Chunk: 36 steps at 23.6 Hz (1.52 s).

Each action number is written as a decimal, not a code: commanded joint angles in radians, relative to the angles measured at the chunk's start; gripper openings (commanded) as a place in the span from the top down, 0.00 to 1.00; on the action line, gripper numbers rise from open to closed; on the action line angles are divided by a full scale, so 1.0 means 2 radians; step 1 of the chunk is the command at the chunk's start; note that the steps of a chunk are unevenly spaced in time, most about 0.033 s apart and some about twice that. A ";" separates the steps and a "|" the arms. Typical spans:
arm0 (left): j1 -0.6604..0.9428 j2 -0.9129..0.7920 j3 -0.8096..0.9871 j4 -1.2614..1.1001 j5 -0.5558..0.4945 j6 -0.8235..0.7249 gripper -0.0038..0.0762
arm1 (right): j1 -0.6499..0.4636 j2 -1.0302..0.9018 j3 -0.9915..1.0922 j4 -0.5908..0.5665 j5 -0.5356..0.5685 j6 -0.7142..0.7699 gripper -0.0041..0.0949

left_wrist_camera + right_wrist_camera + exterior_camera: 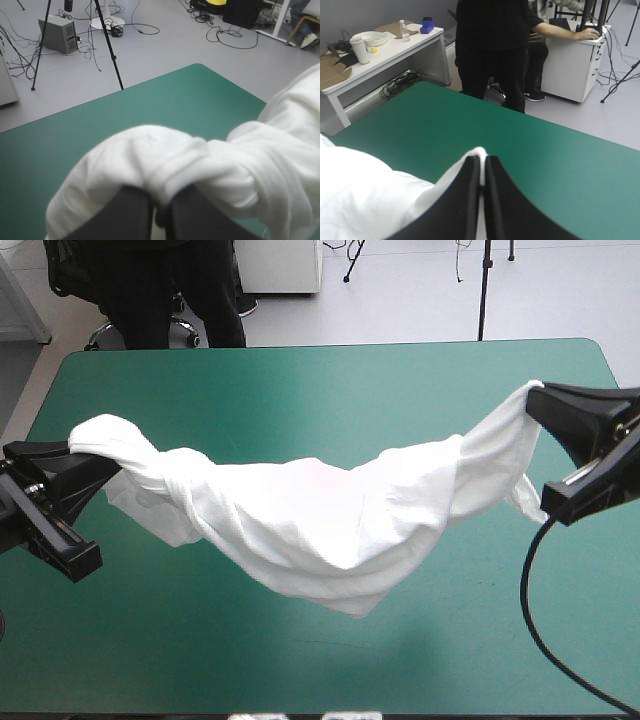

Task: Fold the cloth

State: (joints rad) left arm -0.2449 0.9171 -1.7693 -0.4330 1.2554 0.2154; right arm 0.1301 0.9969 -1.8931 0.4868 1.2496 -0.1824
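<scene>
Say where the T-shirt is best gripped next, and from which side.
Probably the T-shirt's sagging lower edge mid-span, from the table's near side: it hangs there as a free fold, whereas the stretch by the left gripper is twisted like rope.

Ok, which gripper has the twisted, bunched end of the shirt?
The left gripper: the T-shirt bulges over it in a thick twisted roll, while the right gripper pinches only a thin edge.
</scene>
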 commanded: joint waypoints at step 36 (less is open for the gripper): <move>-0.001 0.284 0.306 0.060 -0.329 0.001 0.96 | -0.004 0.289 0.241 -0.029 -0.197 -0.088 0.98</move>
State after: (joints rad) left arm -0.2449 1.5056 -1.1252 -0.2975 0.7001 0.2095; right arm 0.1293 1.5781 -1.3421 0.4212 0.9157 -0.3466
